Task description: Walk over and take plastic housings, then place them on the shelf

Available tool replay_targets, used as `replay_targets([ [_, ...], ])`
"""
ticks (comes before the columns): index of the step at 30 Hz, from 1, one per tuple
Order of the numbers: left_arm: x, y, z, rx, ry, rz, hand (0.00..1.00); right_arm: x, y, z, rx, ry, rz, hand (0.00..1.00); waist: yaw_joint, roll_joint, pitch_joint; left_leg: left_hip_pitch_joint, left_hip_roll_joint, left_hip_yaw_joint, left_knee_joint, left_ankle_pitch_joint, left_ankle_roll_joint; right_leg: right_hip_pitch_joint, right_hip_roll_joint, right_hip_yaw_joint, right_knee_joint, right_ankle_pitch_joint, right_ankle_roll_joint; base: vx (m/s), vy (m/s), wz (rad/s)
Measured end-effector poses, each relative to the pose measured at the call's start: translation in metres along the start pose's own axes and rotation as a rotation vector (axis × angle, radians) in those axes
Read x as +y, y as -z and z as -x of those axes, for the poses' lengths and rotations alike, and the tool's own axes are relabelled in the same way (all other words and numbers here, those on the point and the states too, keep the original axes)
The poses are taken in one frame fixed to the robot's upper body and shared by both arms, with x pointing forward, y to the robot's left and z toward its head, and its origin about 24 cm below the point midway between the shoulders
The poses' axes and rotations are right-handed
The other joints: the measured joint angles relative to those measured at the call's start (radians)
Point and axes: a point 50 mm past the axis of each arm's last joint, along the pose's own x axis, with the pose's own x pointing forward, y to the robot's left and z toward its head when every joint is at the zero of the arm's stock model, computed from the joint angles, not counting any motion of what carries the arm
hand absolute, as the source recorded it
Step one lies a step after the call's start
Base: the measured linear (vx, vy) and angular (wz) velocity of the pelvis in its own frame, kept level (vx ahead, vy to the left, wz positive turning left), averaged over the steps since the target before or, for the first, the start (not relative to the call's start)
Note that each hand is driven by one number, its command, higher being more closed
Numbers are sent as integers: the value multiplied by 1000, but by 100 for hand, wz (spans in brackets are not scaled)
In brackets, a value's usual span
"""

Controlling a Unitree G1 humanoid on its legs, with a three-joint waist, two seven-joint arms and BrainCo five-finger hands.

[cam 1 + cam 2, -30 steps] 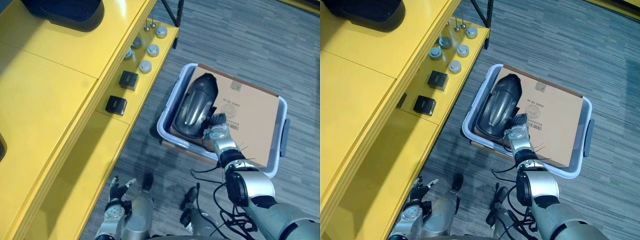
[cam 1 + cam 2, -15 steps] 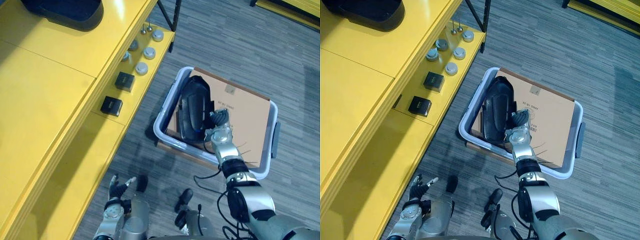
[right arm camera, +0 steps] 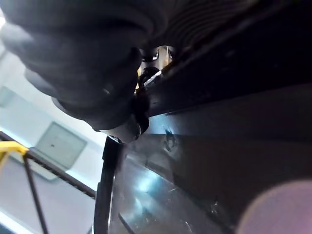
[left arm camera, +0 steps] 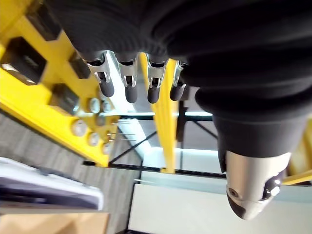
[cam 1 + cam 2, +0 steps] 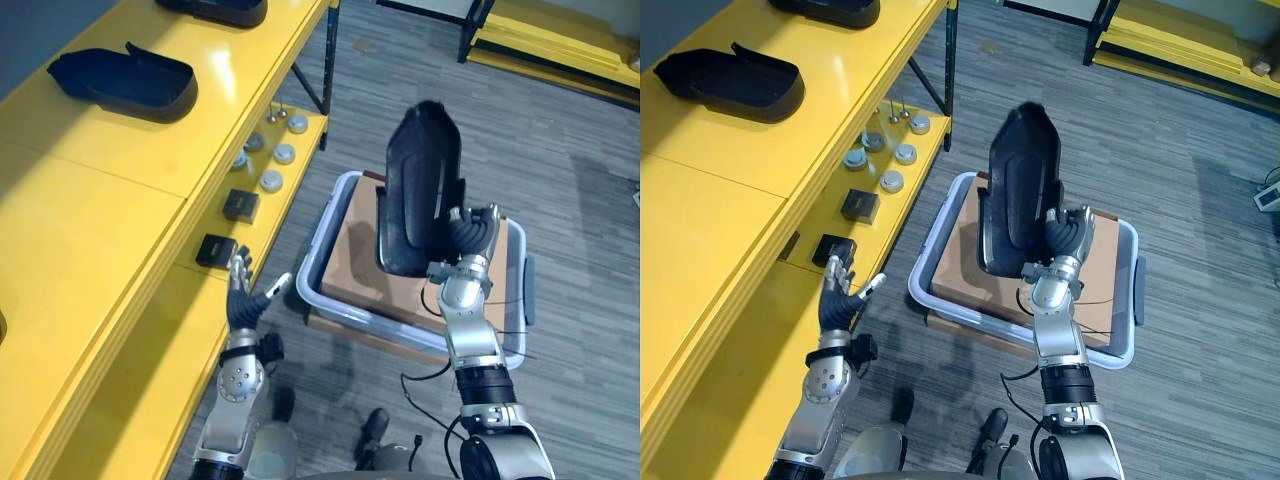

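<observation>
Plastic housing (image 5: 420,190): lifted out of bin (image 5: 315,248), upright above cardboard (image 5: 355,265); lay flat inside earlier.
Right hand (image 5: 468,235): curled round lower edge.
Left hand (image 5: 240,305): raised, fingers spread, empty.
Pick done; shelf (image 5: 100,170) placement pending.

The shelf (image 5: 120,200) is on your left, a shelved housing (image 5: 125,80) on its top board, small boxes (image 5: 241,205) and round parts (image 5: 272,181) on the lower board. The bin (image 5: 328,215) stands on the floor (image 5: 560,120) just right of it, cardboard (image 5: 355,270) inside. Your right hand (image 5: 470,235) grips the lifted housing (image 5: 420,180) upright above the bin; your left hand (image 5: 240,308) hovers between shelf and bin.
</observation>
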Motion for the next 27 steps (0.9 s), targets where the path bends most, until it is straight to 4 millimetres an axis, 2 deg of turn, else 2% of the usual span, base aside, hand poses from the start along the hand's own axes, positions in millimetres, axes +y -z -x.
replay_targets([
  [4,-11,-18,-11,-94,7,28,0,2,-39,5,-170,-9,-99,100,-3,0,-12,35,2,15,-14,0,0,21,1,15,-5,0,0,12,3,-11],
  [7,-15,-26,-13,-134,9,21,0,8,-53,11,-227,-34,-149,100,-4,1,-27,53,6,33,-30,0,0,23,3,35,-7,1,1,-11,10,-19],
  [13,-37,-37,-16,-184,74,13,0,28,-78,31,-324,-154,-230,100,-8,2,-46,71,9,50,-40,0,0,27,5,54,-10,2,1,-3,4,-9],
  [15,-44,-41,-17,-203,94,-5,0,41,-87,44,-351,-243,-273,100,-20,2,-56,75,9,57,-42,0,0,29,5,58,-11,2,2,9,6,-6],
  [18,-46,-42,-19,-207,66,-29,0,49,-92,58,-350,-305,-333,100,-30,0,-65,78,9,60,-42,0,0,30,5,61,-11,2,2,1,1,-2],
  [19,-45,-41,-19,-206,58,-44,100,49,-90,60,-342,-318,-342,100,-30,0,-65,83,9,62,-43,0,0,33,4,64,-11,2,2,0,4,-5],
  [25,-44,-27,-21,-147,43,-98,100,52,-79,70,-282,-372,-356,100,-34,4,-91,97,10,72,-59,0,1,30,5,79,-11,3,2,-13,6,-7],
  [26,-43,-26,-22,-142,38,-104,100,52,-78,72,-277,-381,-358,0,-35,3,-92,100,10,78,-60,-1,1,30,5,86,-11,3,2,-19,12,-16],
  [27,-42,-25,-22,-140,36,-109,100,53,-77,73,-277,-386,-359,0,-36,3,-92,102,10,81,-61,-1,1,29,5,89,-11,4,3,-20,11,-13],
])
